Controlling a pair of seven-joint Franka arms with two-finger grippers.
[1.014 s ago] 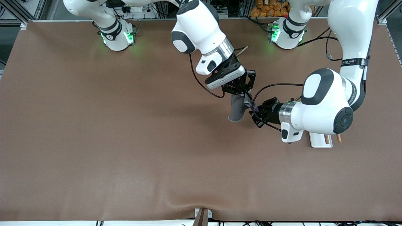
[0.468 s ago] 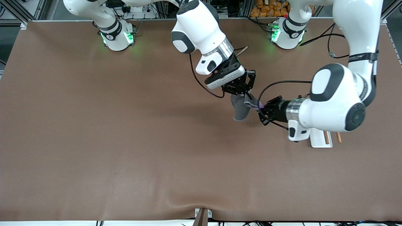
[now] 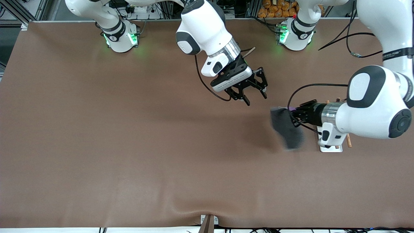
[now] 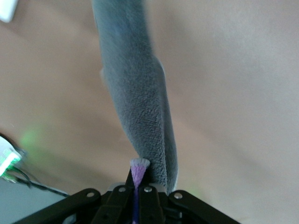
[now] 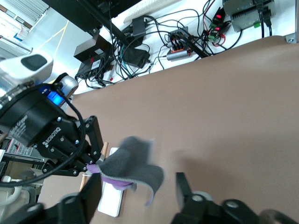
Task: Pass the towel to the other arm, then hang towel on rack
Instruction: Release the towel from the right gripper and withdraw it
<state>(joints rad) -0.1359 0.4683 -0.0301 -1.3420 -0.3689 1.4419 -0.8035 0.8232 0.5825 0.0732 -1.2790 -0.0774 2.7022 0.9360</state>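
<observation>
Now left gripper [image 3: 292, 114] jaws pinching towel [image 3: 286, 127], right gripper [image 3: 255, 94] jaws spread.

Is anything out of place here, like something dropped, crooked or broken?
Nothing stands out. The towel hangs from the shut left gripper beside the rack, above the table, not dropped. The right gripper is open and empty over the table's middle.

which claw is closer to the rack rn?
Left. The left claw, shut on the towel, hangs right beside the rack; the right claw is open over bare table toward mid-table.
</observation>
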